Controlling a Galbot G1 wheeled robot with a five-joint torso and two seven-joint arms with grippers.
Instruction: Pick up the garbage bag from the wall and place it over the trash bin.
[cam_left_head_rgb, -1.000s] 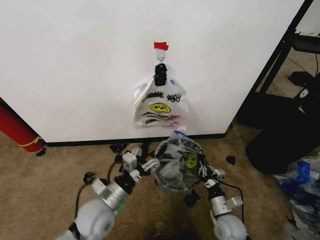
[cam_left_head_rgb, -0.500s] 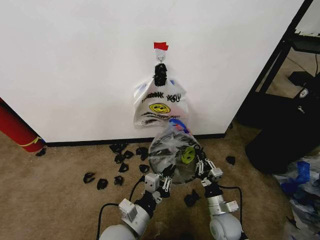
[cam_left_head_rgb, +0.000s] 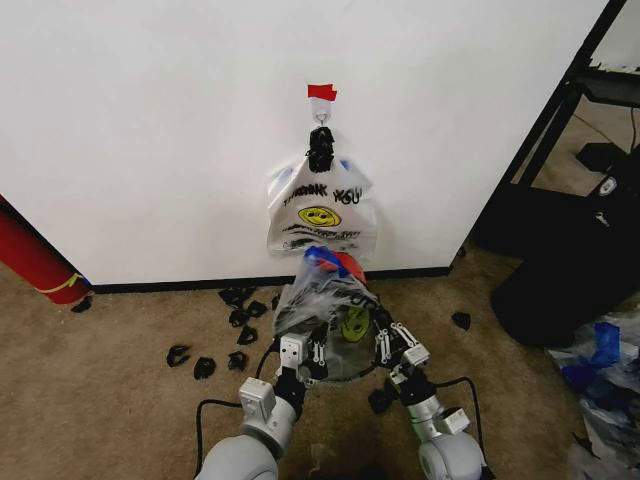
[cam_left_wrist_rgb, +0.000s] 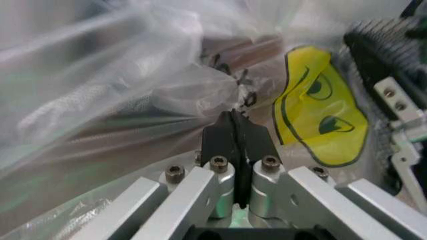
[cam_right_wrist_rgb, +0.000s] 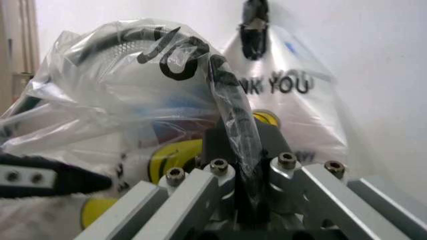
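A plain white wall (cam_left_head_rgb: 150, 130) with a black baseboard fills the upper part of the head view, and everything here is placed against it. Low at the wall's left end, a red cylinder (cam_left_head_rgb: 35, 260) leans on the brown carpet (cam_left_head_rgb: 100, 340). Small black scraps (cam_left_head_rgb: 205, 367) lie scattered on the carpet just out from the baseboard. Next comes the left gripper (cam_left_head_rgb: 312, 352), out from the wall on the carpet side; its black fingertips (cam_left_wrist_rgb: 235, 135) are pressed together, pinching a gathered fold of the garbage bag (cam_left_head_rgb: 325, 300). That bag, thin crinkly see-through plastic with blue patches and a yellow-green smiley mark, lies draped over the trash bin's round rim between the two grippers just in front of the baseboard, rising above and beyond both pincers toward the wall. On the wall above it, a piece of red tape (cam_left_head_rgb: 321, 92) marks a small hook, from which an opaque white "THANK YOU" bag (cam_left_head_rgb: 320, 212) hangs by a black knot. The right gripper (cam_left_head_rgb: 392, 345) sits just beside the left one, equally near the wall, clenched on a twisted strip of the garbage bag's edge. Past the wall's right end stands a large black bulk (cam_left_head_rgb: 560, 270).
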